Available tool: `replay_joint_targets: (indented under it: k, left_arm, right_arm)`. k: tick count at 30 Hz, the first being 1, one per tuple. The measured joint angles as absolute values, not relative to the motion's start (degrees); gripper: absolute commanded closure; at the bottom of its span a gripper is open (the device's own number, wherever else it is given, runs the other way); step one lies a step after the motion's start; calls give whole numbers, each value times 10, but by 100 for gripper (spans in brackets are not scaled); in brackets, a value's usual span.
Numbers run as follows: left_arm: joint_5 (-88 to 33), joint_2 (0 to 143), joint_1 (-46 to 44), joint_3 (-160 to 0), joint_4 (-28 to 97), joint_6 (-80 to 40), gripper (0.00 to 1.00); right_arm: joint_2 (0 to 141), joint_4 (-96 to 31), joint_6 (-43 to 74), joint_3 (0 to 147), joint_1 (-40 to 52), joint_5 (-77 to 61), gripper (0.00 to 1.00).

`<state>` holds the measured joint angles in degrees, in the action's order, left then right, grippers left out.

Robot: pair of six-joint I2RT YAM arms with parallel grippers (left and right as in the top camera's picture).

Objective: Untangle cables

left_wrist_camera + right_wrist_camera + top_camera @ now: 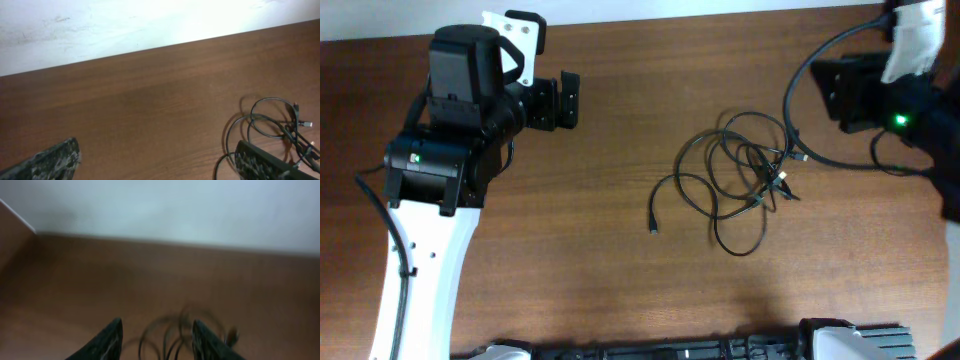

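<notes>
- Cables (760,180): a loose tangle on the desk (570,260), right of centre in the overhead frame.
- Right pincer (157,341): spread, empty, nearer; the tangle lies to its lower left.
- Left pincer (567,100): spread wide, upper left, well apart.

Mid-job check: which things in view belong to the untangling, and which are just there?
Job:
- cables, one loose tangle on the table
- left gripper, open, well clear of them
- right gripper, open, holding nothing

Not the job:
- thick black wire fixed to the right arm
- the table itself
</notes>
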<state>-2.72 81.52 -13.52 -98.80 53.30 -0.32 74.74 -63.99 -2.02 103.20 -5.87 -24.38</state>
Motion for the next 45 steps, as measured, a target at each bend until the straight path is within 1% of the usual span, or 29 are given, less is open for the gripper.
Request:
replay_joint_targets:
  k: [6, 11, 16, 21, 29, 34, 37, 41, 42, 43, 44, 45]
  left_arm:
    - [-27, 815, -135, -988, 536, -3, 1]
    - [-27, 815, -135, -988, 537, -3, 1]
    - [-27, 815, -135, -988, 538, -3, 1]
    - [-27, 815, -135, -988, 537, -3, 1]
    - [-27, 815, -135, -988, 538, -3, 1]
    - [-27, 815, -135, -988, 538, -3, 0]
    - [-27, 815, -135, -988, 538, -3, 1]
    - [-27, 815, -135, -988, 538, -5, 1]
    - [-27, 815, -135, -988, 538, -5, 1]
    - [-27, 815, -135, -988, 538, -5, 1]
    - [-27, 815, -135, -988, 538, -5, 1]
    - [-27, 815, -135, -988, 538, -5, 1]
  right_arm:
    - [816, -721, -25, 1031, -59, -238, 45]
    - [873, -764, -27, 1031, -59, -226, 45]
    - [917, -796, -28, 1031, -59, -177, 45]
    - [947, -800, -38, 1028, -59, -131, 46]
    - [973, -804, -75, 993, -59, -116, 49]
    - [980, -770, -83, 924, -57, -116, 50]
    - [983, -716, -91, 851, -52, -114, 51]
    - [985, -640, -83, 775, -48, -114, 61]
    - [986, -623, -78, 753, -48, -114, 69]
    - [986, -611, -75, 736, -48, -114, 94]
    - [987, -604, -73, 725, -48, -115, 96]
    - [987, -601, -73, 717, -48, -114, 96]
